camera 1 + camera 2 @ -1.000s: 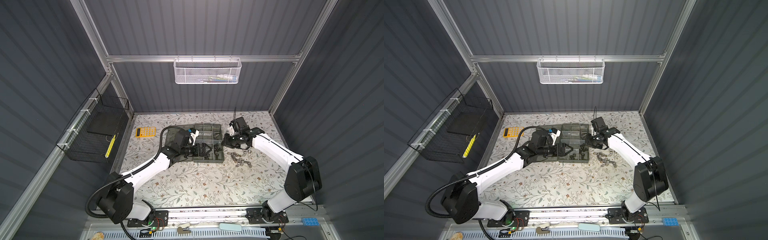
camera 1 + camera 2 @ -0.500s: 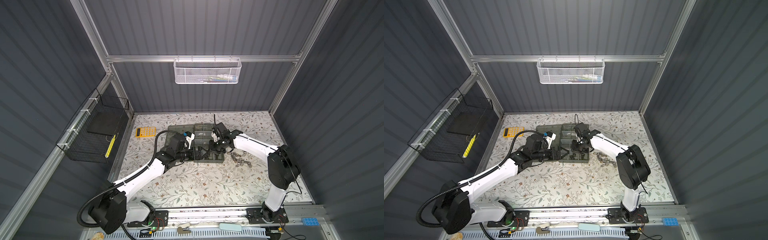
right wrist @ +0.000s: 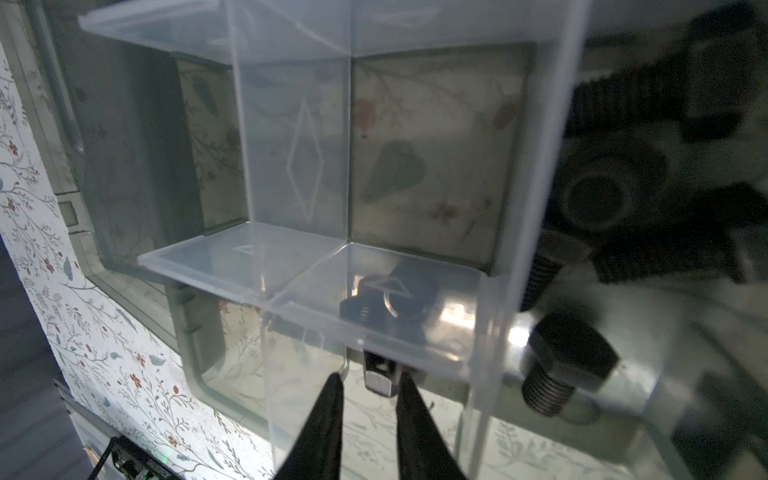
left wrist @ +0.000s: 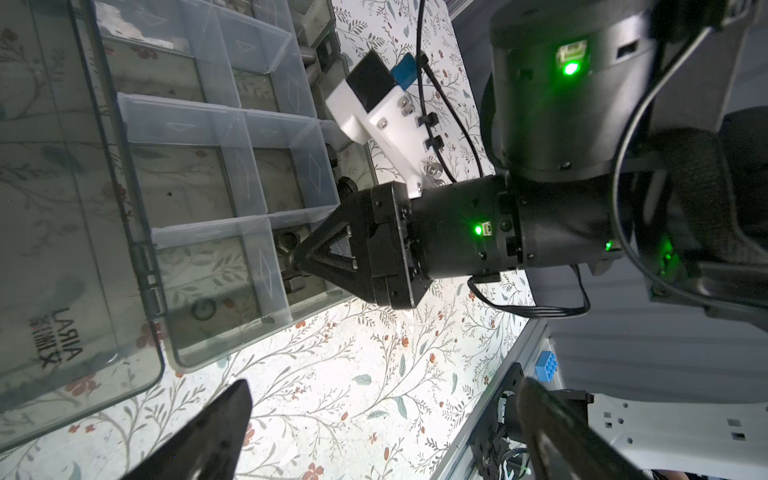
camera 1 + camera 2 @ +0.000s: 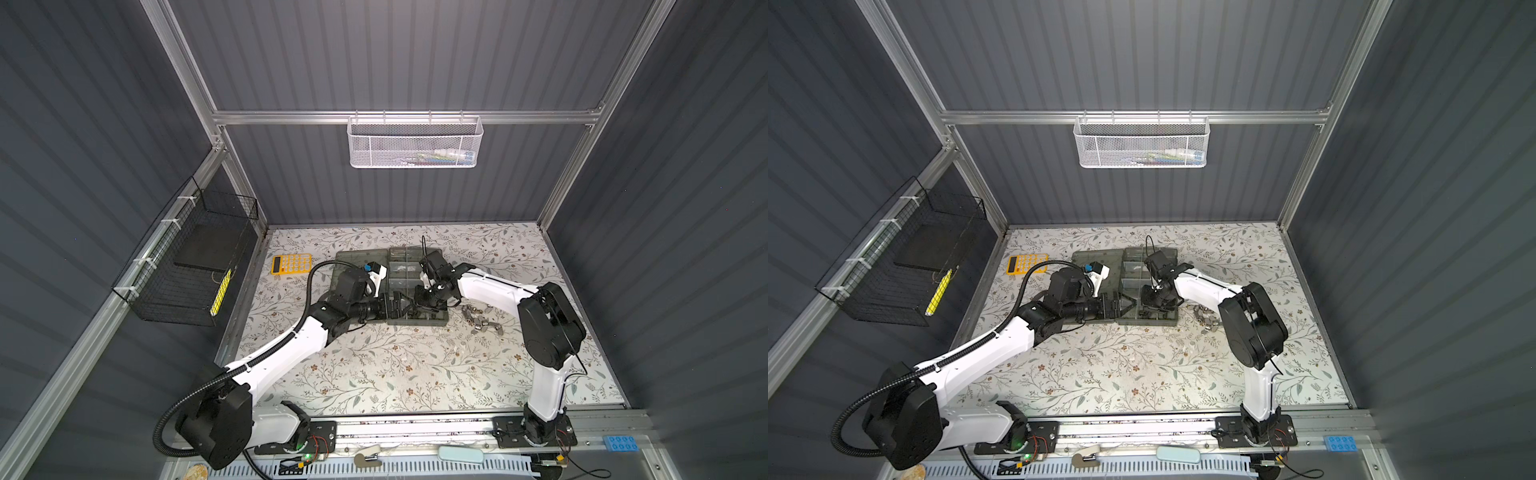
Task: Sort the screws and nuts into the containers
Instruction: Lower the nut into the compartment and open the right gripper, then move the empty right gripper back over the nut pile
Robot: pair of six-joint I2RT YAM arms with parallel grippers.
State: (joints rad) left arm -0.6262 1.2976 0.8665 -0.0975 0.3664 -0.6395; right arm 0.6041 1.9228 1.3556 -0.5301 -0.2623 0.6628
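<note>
Two grippers sit at the near edge of the case (image 5: 419, 321), R low and L higher up. L gripper (image 4: 384, 382) is spread wide w/ nothing in it, by the near left corner. R gripper (image 3: 372, 376) points tips-down over a near cell (image 3: 432, 274), and its jaws are a little way apart.

One silver nut (image 3: 379, 380) sits right btwn the R tips w/ a small gap each side. I think it is loose, but the view thru the clear wall is murky, so a light pinch is possible.

Key thing: the nut is straight under the R tips and over the cell. It only needs to fall, w/ no side move.

A black nut (image 3: 388, 295) lies just beside it. In the next cell over, black screws (image 3: 569, 365) lie on their sides.

Just right of the case, on the table (image 5: 374, 365), is the pile (image 5: 471, 318) of silver bits not sorted yet. R arm is nearer to it than L.

Farther back are the far cells (image 5: 405, 255). The flat lid (image 5: 349, 259) lies open to the left.
</note>
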